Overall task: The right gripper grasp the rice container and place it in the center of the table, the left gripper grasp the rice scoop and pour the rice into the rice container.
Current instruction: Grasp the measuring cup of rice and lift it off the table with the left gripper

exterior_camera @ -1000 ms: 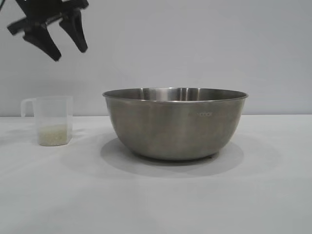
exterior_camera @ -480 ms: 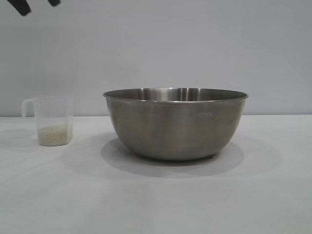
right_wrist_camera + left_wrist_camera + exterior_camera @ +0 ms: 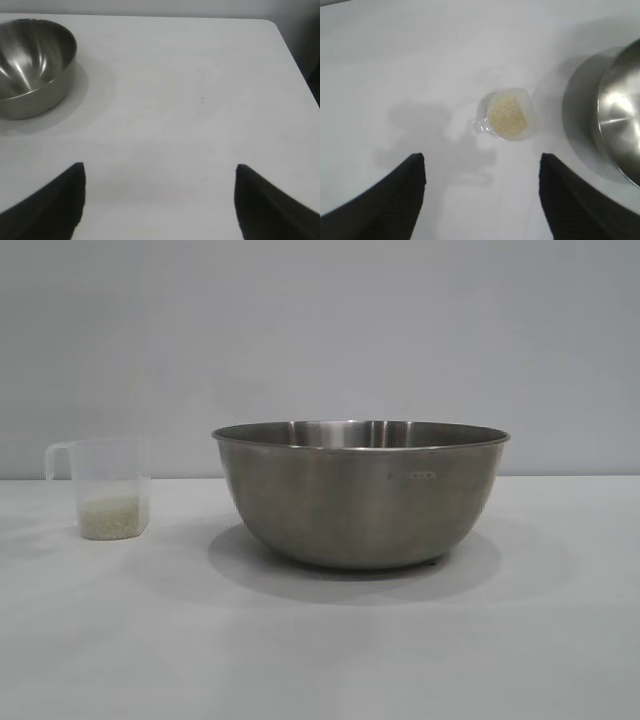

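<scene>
Exterior view shows neither arm — left gripper and right gripper gape empty, fingertips cropped.

Brushed grey stainless-steel mixing bowl, thin bright rim, faint pale lettering on the wall, soft light streaks on the inner curve. Translucent, milky plastic measuring cup, loop handle equally clear. Off-white, slightly creamy rice, a pale grainy layer low in the cup. Plain matte white surface, grey shadows under bowl and cup. Black left pincer; black right pincer. Flat pale grey backdrop.
</scene>
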{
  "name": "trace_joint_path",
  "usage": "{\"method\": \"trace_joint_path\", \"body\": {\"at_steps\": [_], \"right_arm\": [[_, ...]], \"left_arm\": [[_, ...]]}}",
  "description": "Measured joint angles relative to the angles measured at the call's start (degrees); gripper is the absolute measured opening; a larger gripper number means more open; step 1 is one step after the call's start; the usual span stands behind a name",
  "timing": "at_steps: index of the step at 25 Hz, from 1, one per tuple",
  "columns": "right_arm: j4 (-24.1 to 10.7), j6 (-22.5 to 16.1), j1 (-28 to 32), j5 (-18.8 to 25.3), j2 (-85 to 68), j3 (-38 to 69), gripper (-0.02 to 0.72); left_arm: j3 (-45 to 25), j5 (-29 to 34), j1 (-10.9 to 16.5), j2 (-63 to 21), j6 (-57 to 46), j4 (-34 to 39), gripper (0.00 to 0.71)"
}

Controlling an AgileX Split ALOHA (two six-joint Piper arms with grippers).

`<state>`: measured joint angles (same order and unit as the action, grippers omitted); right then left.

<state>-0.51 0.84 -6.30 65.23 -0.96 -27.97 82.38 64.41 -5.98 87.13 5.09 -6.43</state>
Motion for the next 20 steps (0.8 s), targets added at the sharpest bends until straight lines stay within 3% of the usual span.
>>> {"method": "trace_joint_path", "body": {"at_steps": [6,10,18,20], "right_arm": [[0.0,0.0,0.0,0.0,0.0,0.0,0.563],[0.0,0.0,0.0,0.0,0.0,0.0,0.563],[0.0,0.0,0.0,0.0,0.0,0.0,0.563],[0.0,0.0,0.0,0.0,0.0,0.0,0.563]], "left_arm": [[-14.5,-10.2,0.0,-7.9,0.5,-1.7,0.465],[-25.6,-20.8,0.0,-14.7,4.5,-4.9,0.465],[-44.8,-38.5,0.0,-25.9,17.9,-17.2,0.465],[-49.1,-43.1,0.0,-28.2,21.7,-23.0,0.465]]}}
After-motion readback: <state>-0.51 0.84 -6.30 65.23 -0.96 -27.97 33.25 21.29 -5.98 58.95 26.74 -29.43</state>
